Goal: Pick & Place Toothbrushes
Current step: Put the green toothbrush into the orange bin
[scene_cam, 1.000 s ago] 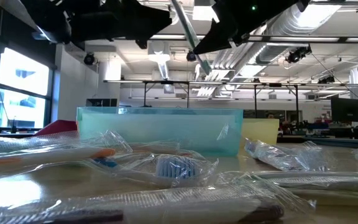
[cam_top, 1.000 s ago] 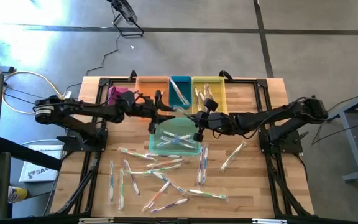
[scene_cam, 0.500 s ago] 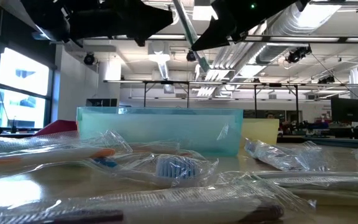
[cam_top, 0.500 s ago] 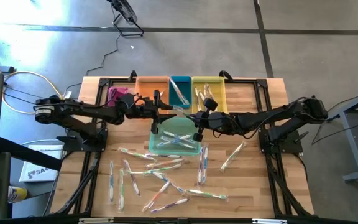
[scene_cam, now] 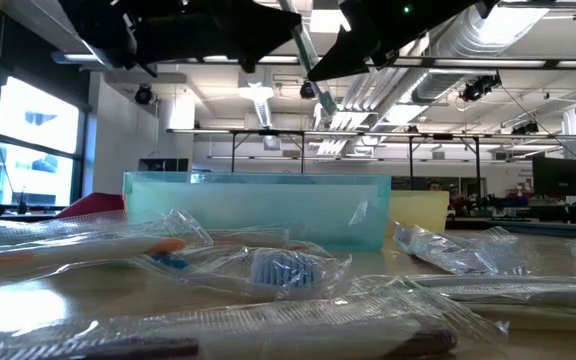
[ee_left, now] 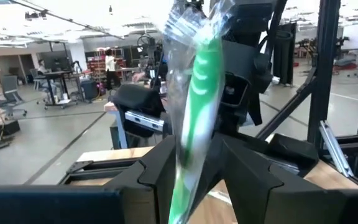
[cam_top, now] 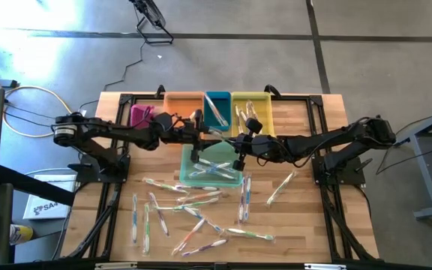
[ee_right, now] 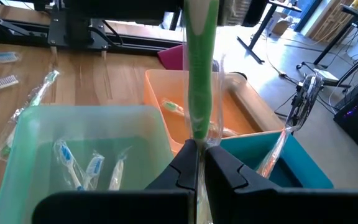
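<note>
A green toothbrush (ee_right: 200,68) in a clear wrapper hangs in the air above the pale green bin (cam_top: 212,166). My right gripper (ee_right: 199,148), reaching in from the table's right, is shut on it. My left gripper (ee_left: 197,148) comes from the left and is open, one finger on each side of the same brush (ee_left: 194,106). In the low view the brush (scene_cam: 308,62) slants between the two dark grippers. Many wrapped toothbrushes (cam_top: 193,206) lie flat on the near half of the table, and several lie in the pale green bin. My right gripper pinches the green handle (ee_right: 199,134) between its two fingers, through the clear wrapper. The fingers come nearly level from the table's right. The brush stands out tilted beyond the fingertips, clear of the table and bins. My left gripper: I cannot tell whether its fingers (ee_left: 164,163) touch the wrapper.
An orange bin (cam_top: 184,105), a teal bin (cam_top: 217,106) and a yellow bin (cam_top: 252,106) stand in a row at the table's far edge, with a pink bin (cam_top: 141,115) to their left. Black frame rails run along both table sides.
My left gripper has gone toward the table's right, up to the green toothbrush, and its open fingers now stand around it. My right gripper and the brush have kept still.
</note>
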`<action>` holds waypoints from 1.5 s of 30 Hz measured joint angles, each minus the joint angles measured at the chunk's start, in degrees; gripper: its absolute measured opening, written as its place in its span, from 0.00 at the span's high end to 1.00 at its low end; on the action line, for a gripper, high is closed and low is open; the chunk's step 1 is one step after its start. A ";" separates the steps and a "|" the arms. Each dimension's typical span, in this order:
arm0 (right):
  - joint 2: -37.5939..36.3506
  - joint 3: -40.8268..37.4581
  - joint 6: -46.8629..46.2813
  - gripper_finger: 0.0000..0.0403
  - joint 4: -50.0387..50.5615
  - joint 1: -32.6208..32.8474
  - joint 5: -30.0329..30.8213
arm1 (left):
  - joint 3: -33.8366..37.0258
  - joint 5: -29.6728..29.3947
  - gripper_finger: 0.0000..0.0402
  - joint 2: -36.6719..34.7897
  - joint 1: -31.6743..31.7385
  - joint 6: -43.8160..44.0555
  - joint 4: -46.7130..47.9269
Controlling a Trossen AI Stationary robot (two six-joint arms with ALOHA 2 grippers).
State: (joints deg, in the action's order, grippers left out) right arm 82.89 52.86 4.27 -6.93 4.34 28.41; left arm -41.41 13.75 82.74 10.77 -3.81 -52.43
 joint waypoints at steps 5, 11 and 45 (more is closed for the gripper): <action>0.00 0.00 0.02 0.99 0.03 0.00 0.01 | -1.11 0.71 0.72 0.00 0.04 -0.31 2.05; 0.00 0.00 0.04 0.99 0.09 0.00 -0.17 | -1.11 0.84 0.86 0.00 0.05 -0.52 2.34; -0.98 0.00 -1.20 0.49 -1.92 0.20 0.38 | -1.07 -2.15 0.93 -0.02 0.88 -2.24 3.64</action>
State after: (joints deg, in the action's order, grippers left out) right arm 81.91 52.86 3.07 -8.84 4.53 28.79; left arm -42.48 11.59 82.72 11.65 -6.04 -48.80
